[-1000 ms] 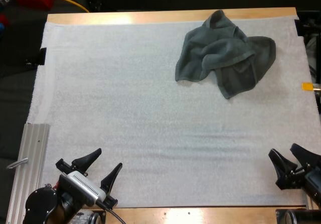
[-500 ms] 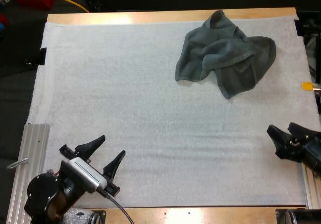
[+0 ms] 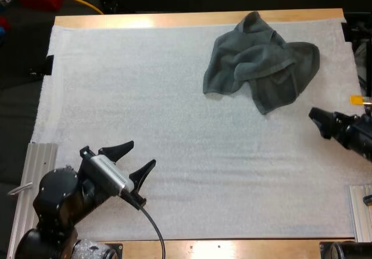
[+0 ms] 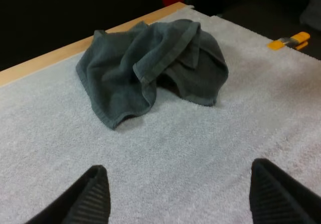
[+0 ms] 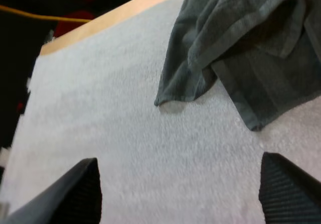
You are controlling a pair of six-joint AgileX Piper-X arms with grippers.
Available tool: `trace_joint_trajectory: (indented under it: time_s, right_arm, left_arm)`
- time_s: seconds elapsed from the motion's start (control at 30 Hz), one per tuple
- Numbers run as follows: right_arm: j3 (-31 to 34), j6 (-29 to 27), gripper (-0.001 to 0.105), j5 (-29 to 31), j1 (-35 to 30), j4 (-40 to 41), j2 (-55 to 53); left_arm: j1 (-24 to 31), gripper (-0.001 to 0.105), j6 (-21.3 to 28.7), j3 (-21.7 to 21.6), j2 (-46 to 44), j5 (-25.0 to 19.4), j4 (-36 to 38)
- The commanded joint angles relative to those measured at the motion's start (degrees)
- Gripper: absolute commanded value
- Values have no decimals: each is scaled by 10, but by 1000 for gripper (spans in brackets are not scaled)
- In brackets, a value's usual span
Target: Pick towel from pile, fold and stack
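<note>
Soft cloth on a grainy mat, with wood and metal at the edges.
The crumpled towel is dark grey-green terry cloth, matt, with a flatter woven band along its hem. The white mat beneath looks finely rough and matt. The table shows pale, smooth wood with a faint shine along the far edge. A ribbed metal rail at the near left has a dull silver sheen. The left gripper and right gripper have matt black fingers, ribbed on their inner faces.
</note>
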Motion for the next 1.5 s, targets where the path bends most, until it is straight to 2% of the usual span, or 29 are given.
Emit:
trace_joint_trajectory:
  time_s: [0.0, 0.1, 0.3, 0.43, 0.73, 1.07, 1.27, 1.47]
  right_arm:
    - [-10, 12, 64, -5, 6, -17, 12]
    - [-18, 39, 64, 11, 45, -48, 47]
    - [-39, 89, 64, 115, 134, -100, 134]
    - [-52, 138, 62, 164, 162, -126, 188]
    - [-55, 227, 60, 167, 166, -223, 293]
    - [-55, 337, 60, 179, 166, -335, 406]
    - [-55, 395, 60, 179, 153, -395, 464]
    - [-61, 419, 60, 179, 134, -456, 512]
  left_arm:
    - [-2, 58, -4, -10, 10, -3, -7]
    - [-2, 58, -4, -18, 29, -3, -8]
    - [-2, 58, -4, -18, 43, -3, -8]
    - [-2, 58, -4, -18, 43, -3, -8]
    - [-2, 58, -4, -18, 43, -2, -8]
    - [-2, 58, -4, -18, 43, 26, -6]
    - [-2, 58, -4, -18, 43, 27, -6]
    - [-2, 58, -4, -18, 43, 44, -6]
